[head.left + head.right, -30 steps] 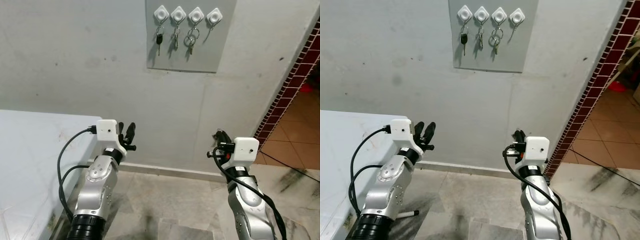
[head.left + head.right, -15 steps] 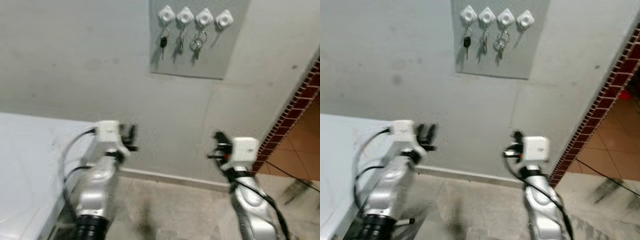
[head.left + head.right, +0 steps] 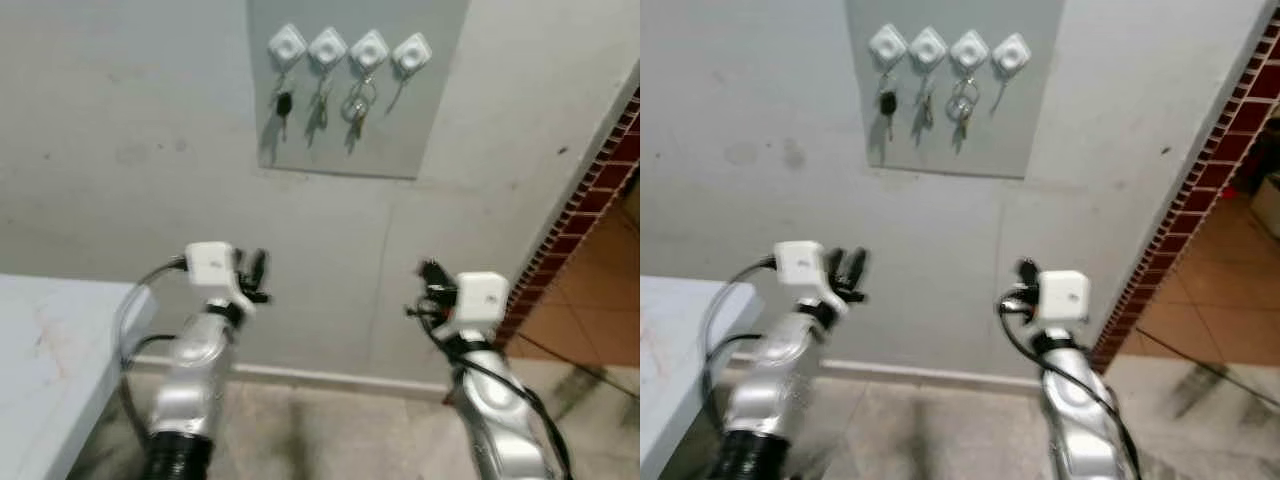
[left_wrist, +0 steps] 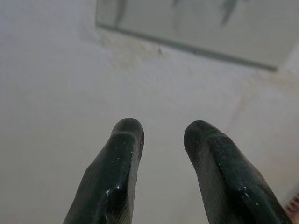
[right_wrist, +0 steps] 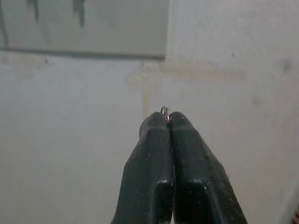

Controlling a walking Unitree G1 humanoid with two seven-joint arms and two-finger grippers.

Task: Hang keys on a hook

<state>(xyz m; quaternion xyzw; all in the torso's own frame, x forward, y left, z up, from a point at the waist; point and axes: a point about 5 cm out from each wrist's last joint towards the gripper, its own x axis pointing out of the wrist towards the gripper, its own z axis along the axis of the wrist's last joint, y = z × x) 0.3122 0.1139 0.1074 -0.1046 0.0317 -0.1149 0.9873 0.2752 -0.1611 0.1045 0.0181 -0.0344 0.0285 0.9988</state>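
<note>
Approach step: right gripper (image 5: 167, 117) pinched tight on a key ring (image 5: 164, 110), only a sliver peeking past the fingertips, aimed up toward the wall; its long axis can't be told. Left gripper (image 4: 161, 133) fingers apart, holding nothing. Fourth hook (image 3: 411, 53) on the grey panel (image 3: 440, 120) looks free; next move: raise the arm well up to it

Four white hooks (image 3: 350, 50) — three hold keys (image 3: 320, 105) — fourth bare.

Two silver arms, each capped by a white boxy camera housing at the wrist; black cables loop alongside. Left gripper (image 3: 256, 272) and right gripper (image 3: 430, 272) have long, glossy black fingers.
</note>
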